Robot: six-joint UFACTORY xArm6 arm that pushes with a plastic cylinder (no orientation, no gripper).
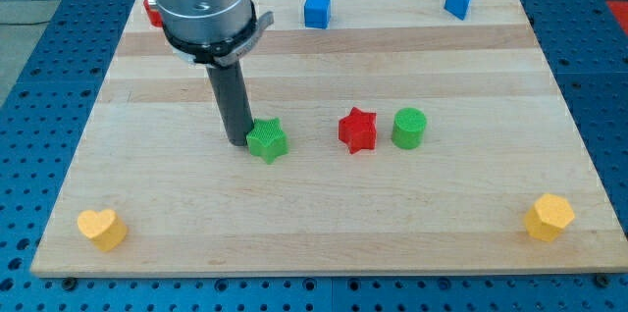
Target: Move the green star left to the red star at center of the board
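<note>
The green star point(267, 140) lies on the wooden board point(324, 214), left of centre. The red star point(357, 130) lies near the board's centre, to the right of the green star with a gap between them. My tip point(237, 141) stands on the board at the green star's left side, touching or almost touching it. The rod rises from there to the arm's grey end piece at the view's top.
A green cylinder point(409, 128) stands just right of the red star. Two blue blocks point(316, 11) point(457, 2) sit at the top edge. A red block point(153, 11) is partly hidden behind the arm. A yellow heart point(102, 228) is bottom left, a yellow block point(549, 218) bottom right.
</note>
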